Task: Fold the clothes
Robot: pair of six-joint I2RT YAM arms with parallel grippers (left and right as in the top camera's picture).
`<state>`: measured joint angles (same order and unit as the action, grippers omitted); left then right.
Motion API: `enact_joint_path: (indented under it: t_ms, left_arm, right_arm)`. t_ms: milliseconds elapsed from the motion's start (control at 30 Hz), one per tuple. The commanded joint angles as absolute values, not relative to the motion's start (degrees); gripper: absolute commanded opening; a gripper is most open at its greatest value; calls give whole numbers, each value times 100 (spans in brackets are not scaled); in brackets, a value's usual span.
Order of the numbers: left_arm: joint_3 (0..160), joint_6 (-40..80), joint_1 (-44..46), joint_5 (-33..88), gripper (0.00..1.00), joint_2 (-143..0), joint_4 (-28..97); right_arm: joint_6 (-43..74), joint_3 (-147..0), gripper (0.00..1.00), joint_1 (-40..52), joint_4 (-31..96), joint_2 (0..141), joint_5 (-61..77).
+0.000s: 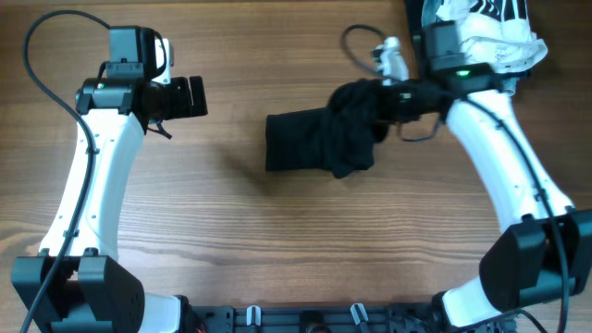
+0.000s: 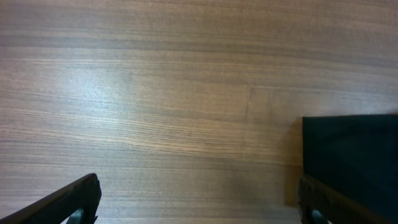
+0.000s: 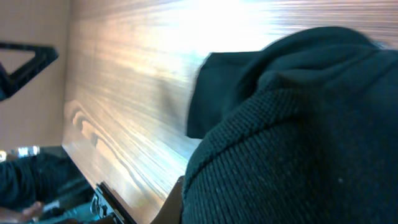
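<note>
The wood counter (image 1: 277, 250) runs under both my hands, and under my left one it shows only bare grain. The clothes (image 1: 310, 141), one plain black matte garment, lie on it between my two hands, much nearer the right. The part toward my left hand lies flat as a squared block with a straight edge. The part toward my right hand is bunched into a crumpled heap that rises to that hand and wraps round it. In my right wrist's view the black fabric fills most of the frame, its ribbed weave very close, with a flatter flap lying on the counter beyond it. Behind my right hand, at the far corner of the counter, sits a white striped cloth (image 1: 490, 32), apart from the clothes.

My left hand (image 1: 202, 96) hangs over the counter, well apart from the clothes and pointing toward them. Its fingers (image 2: 78, 199) are spread as wide as they go, with nothing between them. In that wrist's view the straight black edge of the clothes shows ahead of one finger.

My right hand (image 1: 381, 100) is pressed together, sunk in the bunched end of the clothes and pinching it. The fabric hides its fingertips.
</note>
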<state>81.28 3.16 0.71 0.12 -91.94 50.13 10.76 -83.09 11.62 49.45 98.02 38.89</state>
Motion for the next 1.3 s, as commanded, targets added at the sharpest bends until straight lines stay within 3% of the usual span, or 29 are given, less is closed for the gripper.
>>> enact_joint_path:
  t_ms: [0,300,633,867,1033,1267]
  left_arm:
    - [8167,327,-19,-119,100,-9183,4947]
    - [8167,327,-169,-117,100,-9183,4936]
    - [8167,327,-174,-117,100,-9183,4932]
    - [8167,327,-174,-117,100,-9183,4932]
    - [8167,327,-174,-117,100,-9183,4932]
    - [8167,329,-178,-117,100,-9183,4886]
  right_arm:
    - [1673,-8409,4,1758,4654,9784,3448]
    - [1975,-8409,6,2738,3966,10497,3173]
    - [1949,-8409,48,3306,3116,11115,3627]
    - [1721,-8514,54,3301,2934,11109,4244]
    - [1310,-8936,65,3146,3494,10954,4283]
    - [1070,-9504,73,2976,4519,10735,3315]
